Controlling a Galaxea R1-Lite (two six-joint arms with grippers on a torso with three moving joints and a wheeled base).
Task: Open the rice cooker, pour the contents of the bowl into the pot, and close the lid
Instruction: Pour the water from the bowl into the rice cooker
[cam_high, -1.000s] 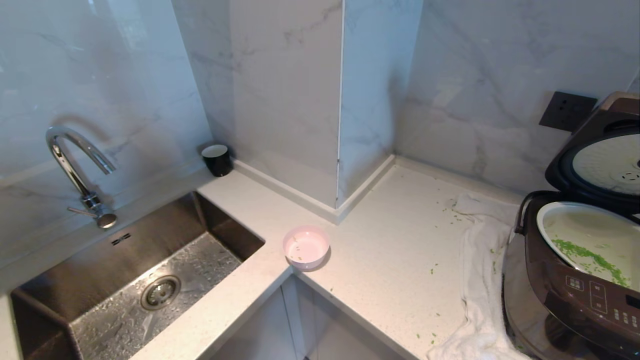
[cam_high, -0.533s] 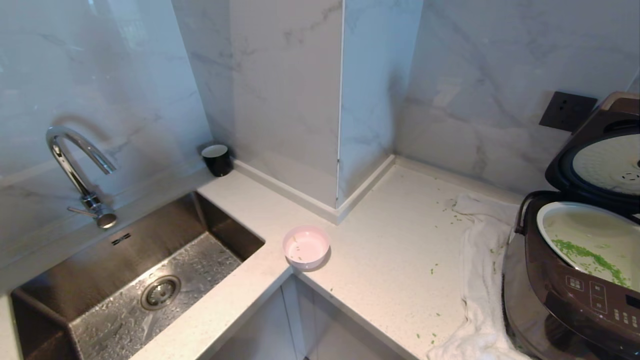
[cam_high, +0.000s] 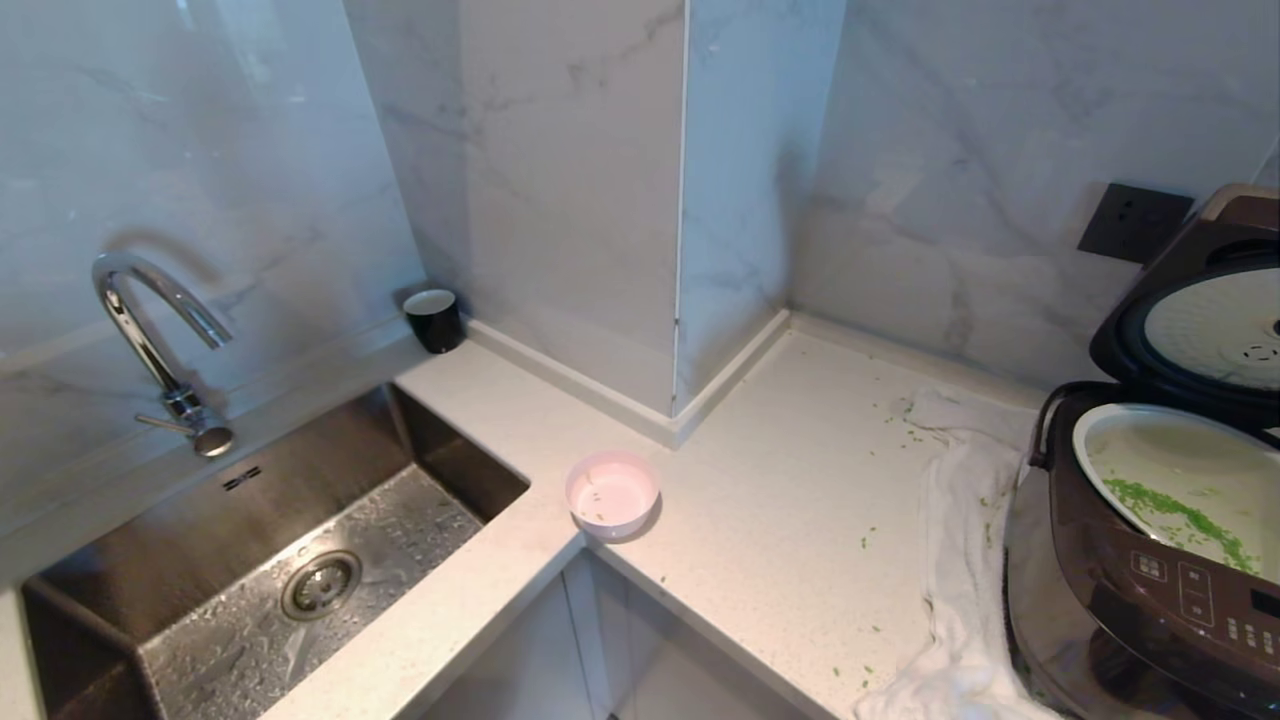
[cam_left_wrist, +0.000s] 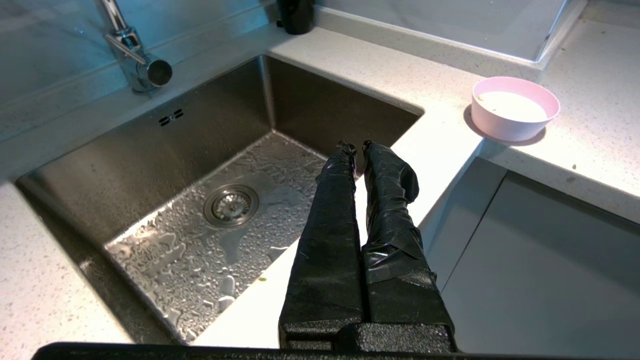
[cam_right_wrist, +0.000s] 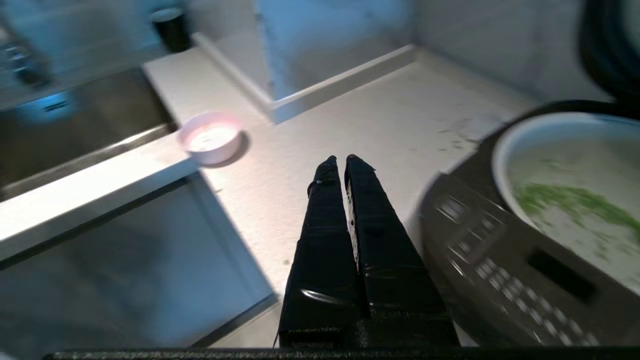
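Note:
The dark brown rice cooker (cam_high: 1150, 580) stands at the right edge of the counter with its lid (cam_high: 1195, 320) raised, silvery plate facing out. Green contents (cam_high: 1180, 520) lie in its pale pot (cam_high: 1180, 470), which also shows as the pot (cam_right_wrist: 565, 165) in the right wrist view. The pink bowl (cam_high: 612, 494) sits upright near the sink corner, with only a few green flecks inside. My right gripper (cam_right_wrist: 341, 160) is shut and empty, held back in front of the counter, pointing between the bowl (cam_right_wrist: 210, 136) and the cooker. My left gripper (cam_left_wrist: 354, 146) is shut, empty, held back in front of the sink, pointing toward its front edge.
A steel sink (cam_high: 290, 560) with a tap (cam_high: 150, 340) fills the left. A black cup (cam_high: 434, 318) stands in the back corner. A white cloth (cam_high: 960, 560) lies under the cooker, with green bits scattered on it and the counter. A wall socket (cam_high: 1135, 222) is behind the lid.

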